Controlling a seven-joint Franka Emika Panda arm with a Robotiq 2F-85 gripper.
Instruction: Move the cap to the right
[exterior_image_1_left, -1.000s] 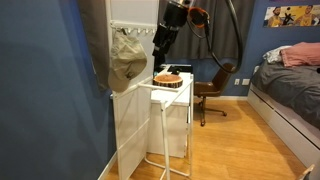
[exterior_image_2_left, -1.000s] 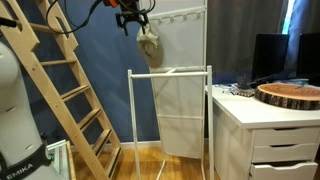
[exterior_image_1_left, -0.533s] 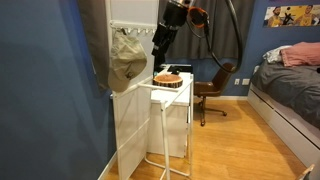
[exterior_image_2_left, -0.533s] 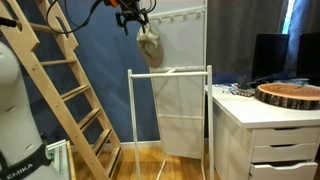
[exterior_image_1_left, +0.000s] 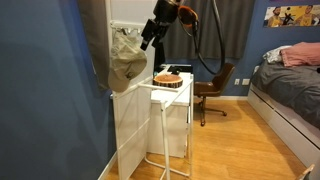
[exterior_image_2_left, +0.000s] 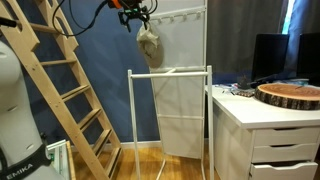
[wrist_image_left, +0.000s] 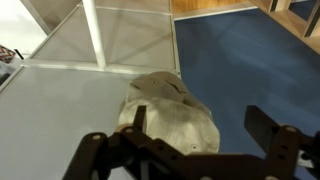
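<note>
Wrist view shows the end effector (wrist_image_left: 195, 130) with its fingers (wrist_image_left: 275, 135) spread wide and nothing pinched. The cap (wrist_image_left: 170, 112), pale beige, hangs beyond their tips, closer to one finger than the other. Whether that finger touches the fabric cannot be told. Behind the cap are the white mesh panel and post of a rack (wrist_image_left: 95, 30), with the blue wall (wrist_image_left: 250, 50) beside it.

Both exterior views show the cap (exterior_image_1_left: 125, 62) (exterior_image_2_left: 148, 45) hanging from the top rail of the rack (exterior_image_2_left: 180, 80), high above the floor. The end effector (exterior_image_1_left: 150, 38) (exterior_image_2_left: 133, 18) is at the cap's upper edge, with the arm reaching in from above.

A white desk (exterior_image_1_left: 165, 93) stands just beside the rack and carries a round wooden slab (exterior_image_1_left: 168, 78). In an exterior view a wooden ladder (exterior_image_2_left: 60, 90) leans against the wall, well apart from the cap. In an exterior view a chair (exterior_image_1_left: 210, 90) stands beyond the desk, and a bed (exterior_image_1_left: 290, 90) lies along the far side.
</note>
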